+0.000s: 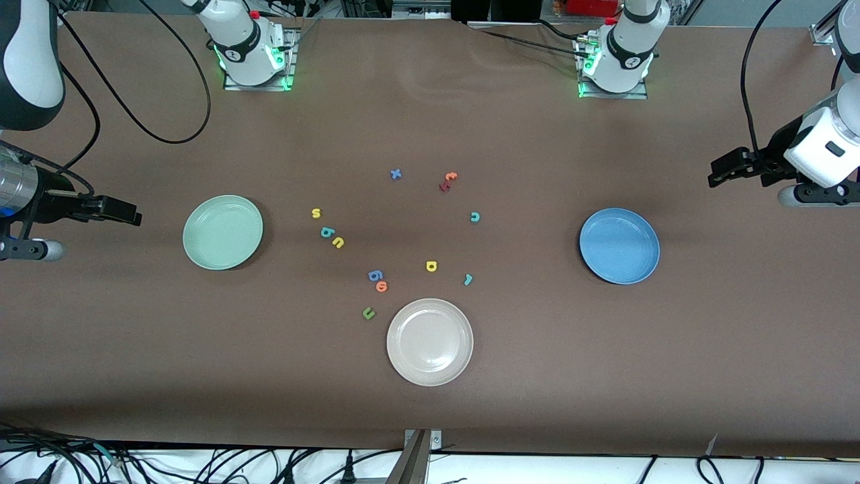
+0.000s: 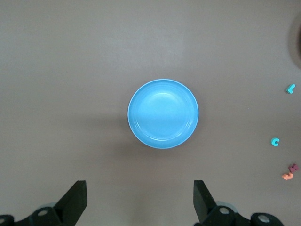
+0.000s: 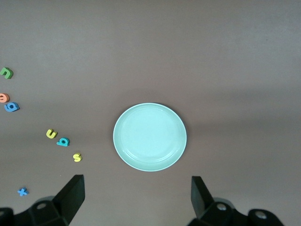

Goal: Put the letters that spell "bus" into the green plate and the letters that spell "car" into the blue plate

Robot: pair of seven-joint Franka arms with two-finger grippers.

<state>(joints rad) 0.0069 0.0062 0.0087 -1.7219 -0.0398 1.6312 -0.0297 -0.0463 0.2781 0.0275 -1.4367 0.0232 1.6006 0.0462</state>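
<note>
Both plates bare | right end effector wide, left end effector wide | yellow s best pinched squarely across its edges

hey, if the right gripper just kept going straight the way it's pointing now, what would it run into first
Probably the green plate. The right gripper hangs open at its own end of the table, and its wrist view shows the plate centred ahead between its fingers, with only bare tabletop before it. Depth is hard to judge.
</note>
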